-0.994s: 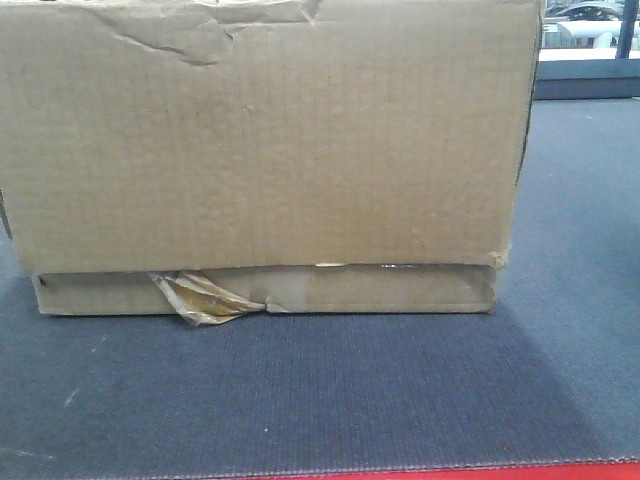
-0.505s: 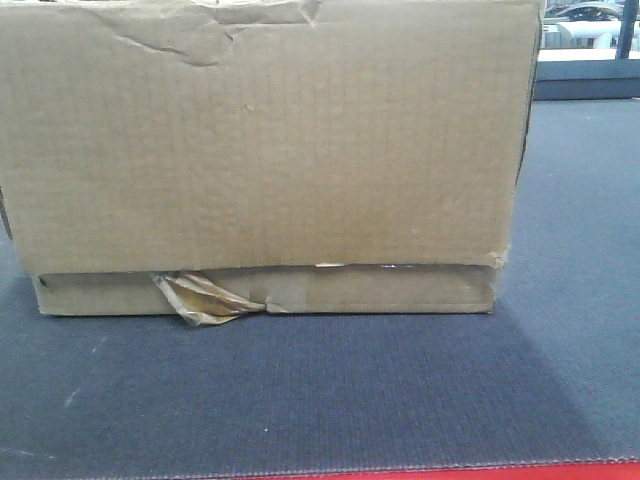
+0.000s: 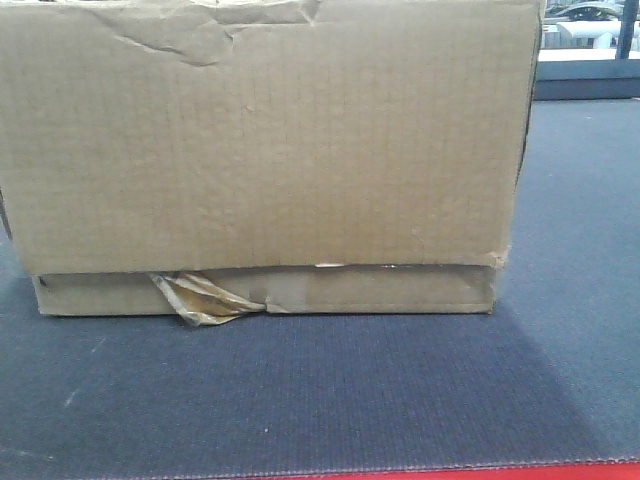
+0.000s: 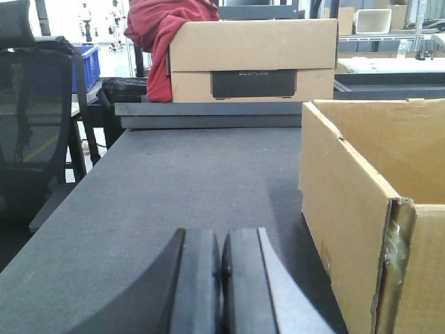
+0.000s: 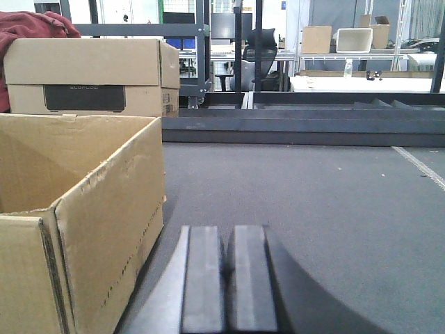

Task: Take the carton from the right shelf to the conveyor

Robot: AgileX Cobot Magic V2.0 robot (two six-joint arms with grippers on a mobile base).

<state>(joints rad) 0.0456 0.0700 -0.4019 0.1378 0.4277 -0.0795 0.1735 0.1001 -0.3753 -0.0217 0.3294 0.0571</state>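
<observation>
The carton [image 3: 260, 150], a large plain brown cardboard box with a creased top edge and yellowish tape [image 3: 200, 298] peeling from its bottom seam, rests on the conveyor [image 3: 300, 400], a dark grey woven belt with a red edge strip [image 3: 450, 472]. My left gripper [image 4: 222, 240] is shut and empty, low over the belt, with the open-topped carton [image 4: 361, 209] just to its right. My right gripper [image 5: 226, 233] is also shut and empty, with the carton [image 5: 83, 209] just to its left. Neither gripper touches it. The right shelf is out of view.
A second cardboard box [image 4: 250, 59] with a red cloth [image 4: 160, 35] against it stands past the belt's far end. A black mesh chair [image 4: 35, 104] and a blue bin [image 4: 87, 62] are off the left side. A dark rail [image 5: 299, 125] crosses the far end.
</observation>
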